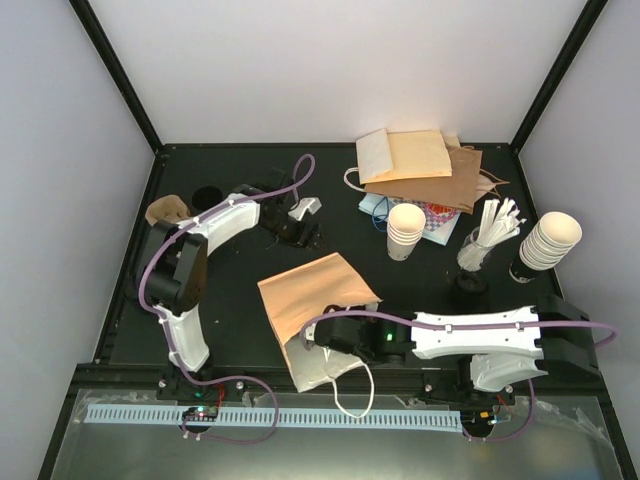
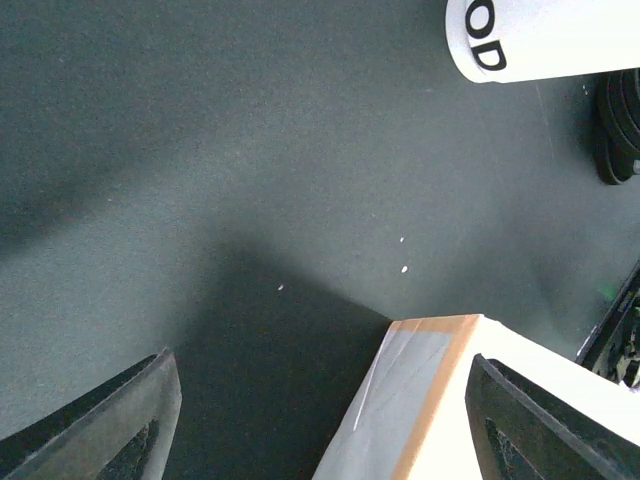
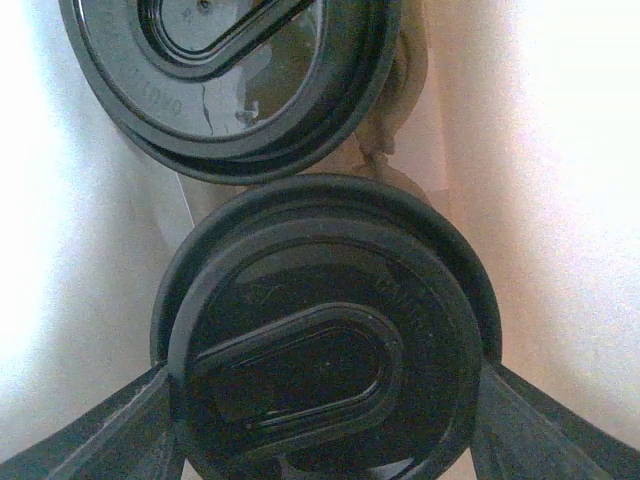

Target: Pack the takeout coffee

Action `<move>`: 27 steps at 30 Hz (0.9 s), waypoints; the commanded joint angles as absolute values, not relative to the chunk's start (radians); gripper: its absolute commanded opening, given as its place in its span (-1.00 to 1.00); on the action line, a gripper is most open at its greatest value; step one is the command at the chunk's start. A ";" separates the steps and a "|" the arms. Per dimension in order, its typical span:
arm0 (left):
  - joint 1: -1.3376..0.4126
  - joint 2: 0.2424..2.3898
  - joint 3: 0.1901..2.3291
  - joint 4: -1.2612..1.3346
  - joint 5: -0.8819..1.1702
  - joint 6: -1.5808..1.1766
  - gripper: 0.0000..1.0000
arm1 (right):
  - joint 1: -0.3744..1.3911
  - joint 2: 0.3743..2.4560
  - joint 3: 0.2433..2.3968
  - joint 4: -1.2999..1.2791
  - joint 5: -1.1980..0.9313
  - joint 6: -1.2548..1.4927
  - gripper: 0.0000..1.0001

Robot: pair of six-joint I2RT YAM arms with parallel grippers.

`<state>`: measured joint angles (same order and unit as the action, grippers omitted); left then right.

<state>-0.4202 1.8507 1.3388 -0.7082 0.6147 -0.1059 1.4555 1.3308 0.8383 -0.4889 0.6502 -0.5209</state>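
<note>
takeout coffee (image 3: 330, 350) sat over the black table (image 1: 230, 320), inside the brown paper bag (image 1: 310, 300) that lay on its side. the right gripper (image 3: 328, 385) clasped the cup, one finger at each side below its black lid. the left gripper (image 2: 320, 360) hung spread wide by the bag's corner, grasping nothing. a second black lid (image 3: 230, 80) lay deeper in the bag.
</note>
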 commanded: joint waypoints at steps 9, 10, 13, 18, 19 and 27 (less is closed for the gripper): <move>-0.422 2.010 1.446 -0.646 0.756 -0.150 0.55 | 1.396 1.375 0.870 -0.579 0.542 -0.437 0.45; -0.422 2.020 1.452 -0.639 0.767 -0.154 0.55 | 1.395 1.374 0.868 -0.570 0.546 -0.437 0.45; -0.423 2.058 1.467 -0.623 0.816 -0.162 0.53 | 1.394 1.373 0.860 -0.559 0.554 -0.445 0.45; -0.425 2.100 1.474 -0.609 0.884 -0.164 0.49 | 1.392 1.373 0.836 -0.542 0.546 -0.455 0.45; -0.425 2.104 1.472 -0.606 0.898 -0.164 0.46 | 1.392 1.375 0.831 -0.537 0.547 -0.454 0.45; -0.448 2.108 1.445 -0.606 0.964 -0.153 0.12 | 1.393 1.403 0.794 -0.496 0.556 -0.460 0.44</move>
<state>-0.4320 2.1059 1.4380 -0.6235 0.8940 -0.1616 1.4029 1.3582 0.8444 -0.4694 0.6151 -0.4694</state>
